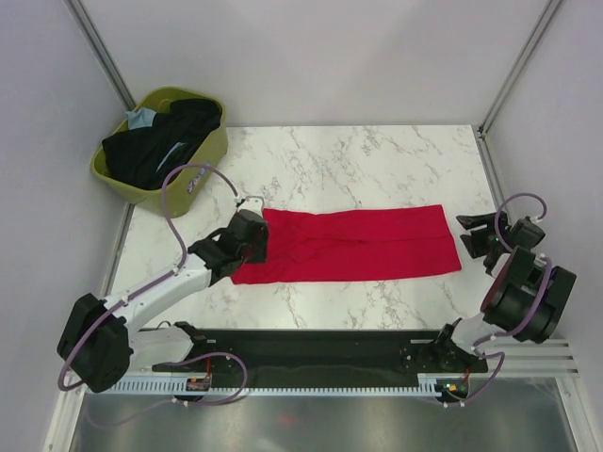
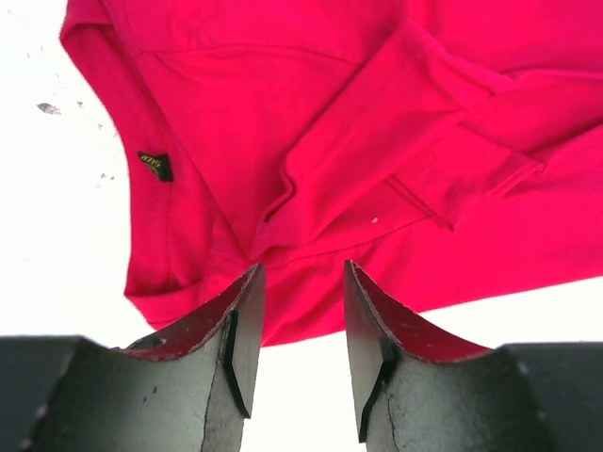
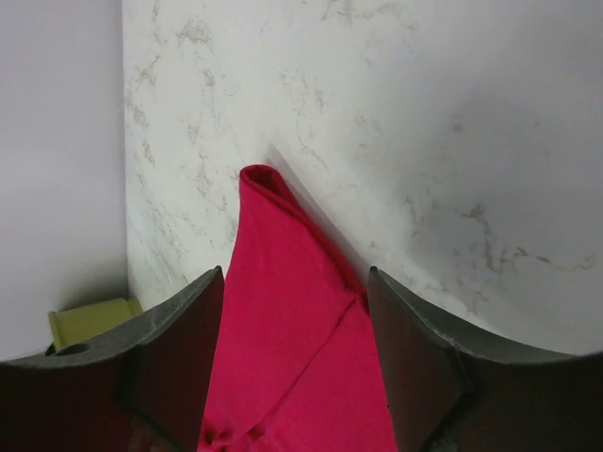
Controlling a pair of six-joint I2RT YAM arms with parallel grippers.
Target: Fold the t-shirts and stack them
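Top external: red t-shirt (image 1: pixel 353 245) lies as a long folded strip, near-right of the basket (image 1: pixel 209 162). Left gripper (image 1: pixel 256 240) and right gripper (image 1: pixel 470 237) sit at its ends, jaws apart, empty. Cloth likely limp and light; pinch the end corners.

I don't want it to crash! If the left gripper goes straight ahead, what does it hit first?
Probably the red shirt: the left gripper points right at its near edge. How far off the cloth is, I cannot tell.
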